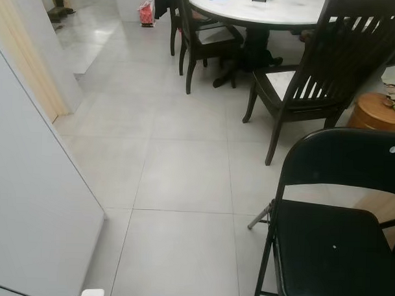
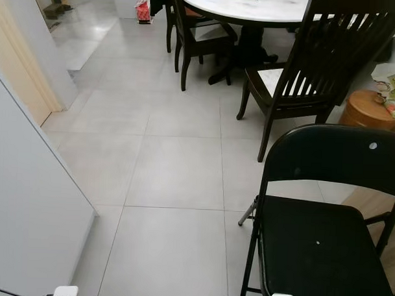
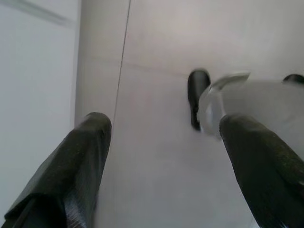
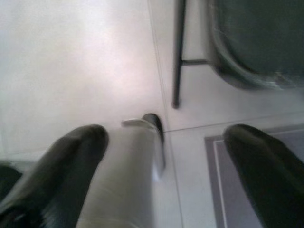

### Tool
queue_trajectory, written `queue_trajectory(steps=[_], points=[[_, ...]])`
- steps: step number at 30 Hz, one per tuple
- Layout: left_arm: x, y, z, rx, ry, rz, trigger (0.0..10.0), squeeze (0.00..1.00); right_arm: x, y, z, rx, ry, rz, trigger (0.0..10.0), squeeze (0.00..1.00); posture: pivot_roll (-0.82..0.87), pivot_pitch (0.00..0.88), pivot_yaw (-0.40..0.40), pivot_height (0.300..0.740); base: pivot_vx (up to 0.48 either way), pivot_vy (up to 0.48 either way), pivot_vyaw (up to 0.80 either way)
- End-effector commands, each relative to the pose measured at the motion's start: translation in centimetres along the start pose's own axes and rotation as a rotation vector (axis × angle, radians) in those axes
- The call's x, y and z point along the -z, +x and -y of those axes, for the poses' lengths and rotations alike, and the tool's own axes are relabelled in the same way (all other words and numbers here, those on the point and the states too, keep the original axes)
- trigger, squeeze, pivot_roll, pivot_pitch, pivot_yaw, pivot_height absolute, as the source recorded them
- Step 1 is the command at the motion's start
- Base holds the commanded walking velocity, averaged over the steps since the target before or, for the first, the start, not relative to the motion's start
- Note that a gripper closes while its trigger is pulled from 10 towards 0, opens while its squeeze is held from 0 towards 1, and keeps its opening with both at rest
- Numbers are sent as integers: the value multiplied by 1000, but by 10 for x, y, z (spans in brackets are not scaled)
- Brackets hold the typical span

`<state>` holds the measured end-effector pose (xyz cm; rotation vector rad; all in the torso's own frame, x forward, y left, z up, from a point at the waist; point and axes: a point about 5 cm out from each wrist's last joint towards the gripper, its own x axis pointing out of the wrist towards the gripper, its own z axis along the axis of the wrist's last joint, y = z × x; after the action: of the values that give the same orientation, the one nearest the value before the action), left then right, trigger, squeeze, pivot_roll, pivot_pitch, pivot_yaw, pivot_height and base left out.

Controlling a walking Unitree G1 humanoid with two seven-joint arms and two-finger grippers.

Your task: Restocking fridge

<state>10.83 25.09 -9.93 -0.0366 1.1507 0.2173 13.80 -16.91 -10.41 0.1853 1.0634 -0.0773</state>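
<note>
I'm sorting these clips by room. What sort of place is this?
Most likely a home dining area: a round white-topped table with dark wooden chairs on a grey tiled floor, with a black folding chair nearby.

place: home dining area | signs: round white dining table (image 1: 254, 10) with dark wooden chairs (image 1: 317, 74) | black folding chair (image 1: 337, 231) | grey tiled floor (image 1: 183, 173) | white appliance panel (image 1: 27, 200)

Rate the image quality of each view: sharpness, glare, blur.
Left and right eye views: sharp and evenly lit, with soft sheen on the floor tiles and the folding chair crisp. Left wrist view: left gripper fingers blurred, open, over a pale floor. Right wrist view: soft throughout, right gripper open, floor washed out by glare.
</note>
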Motion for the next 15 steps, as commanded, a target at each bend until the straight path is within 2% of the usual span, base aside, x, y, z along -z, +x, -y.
queue_trajectory(steps=[1, 11, 15], points=[[15, -2, 0, 9, -24, -59, 10000, 0, 15, -1, -6, -24, 14, -65, 10000, 0, -44, 63, 29, 740, 0, 0, 0], [14, -2, -1, 11, -35, -53, 10000, 0, 14, -1, -7, -21, 23, -58, 10000, 0, -46, 64, 30, 740, 0, 0, 0], [13, -2, -1, 20, -28, -52, 10000, 0, 13, -1, -6, -7, -19, -54, 10000, 0, -53, 65, 33, 740, 0, 0, 0]])
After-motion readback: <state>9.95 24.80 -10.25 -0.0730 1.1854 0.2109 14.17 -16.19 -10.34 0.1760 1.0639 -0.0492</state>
